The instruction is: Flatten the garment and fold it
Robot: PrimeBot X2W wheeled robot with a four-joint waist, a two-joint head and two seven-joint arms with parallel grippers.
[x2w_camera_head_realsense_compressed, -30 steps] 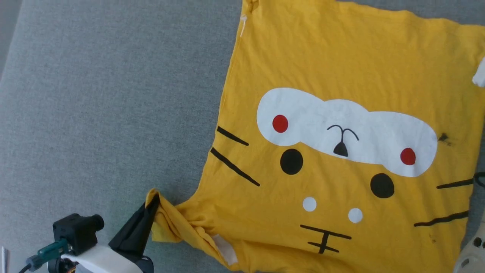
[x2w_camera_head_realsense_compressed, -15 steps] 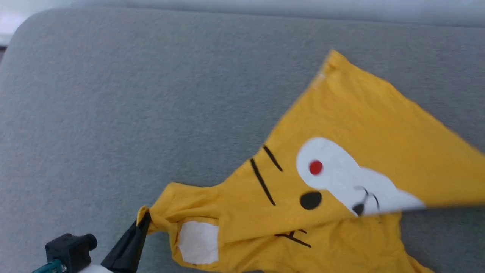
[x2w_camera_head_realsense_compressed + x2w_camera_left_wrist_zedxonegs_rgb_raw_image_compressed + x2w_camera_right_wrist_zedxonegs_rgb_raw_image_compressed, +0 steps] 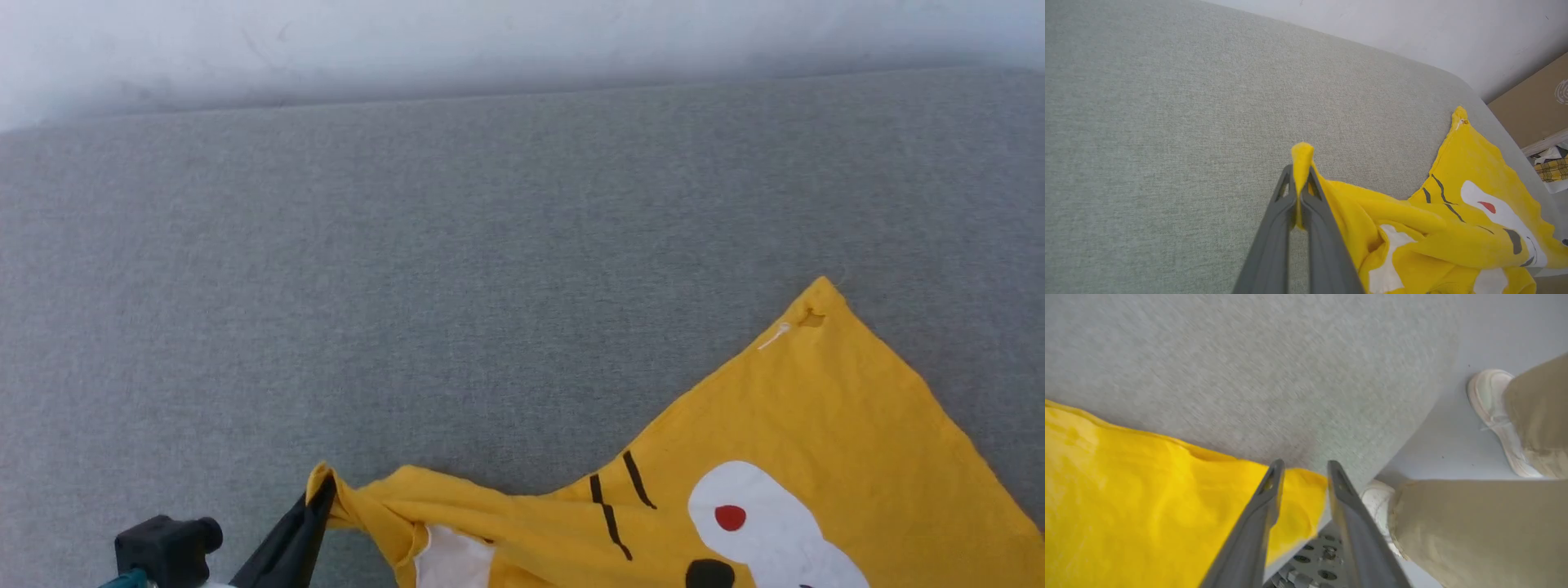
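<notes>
One mustard-yellow T-shirt (image 3: pixel 816 425) at five o'clock on grey fabric worktop (image 3: pixel 408 286), left gripper (image 3: pixel 1301 170) jaws pinching its sleeve, right gripper (image 3: pixel 1305 465) jaws parted

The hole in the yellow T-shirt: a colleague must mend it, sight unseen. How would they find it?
On the grey fabric surface lies a mustard-yellow T-shirt printed with a cartoon face. Follow it to the pointed corner highest in the head view. The small hole sits just inside that tip, beside a short white thread.
</notes>
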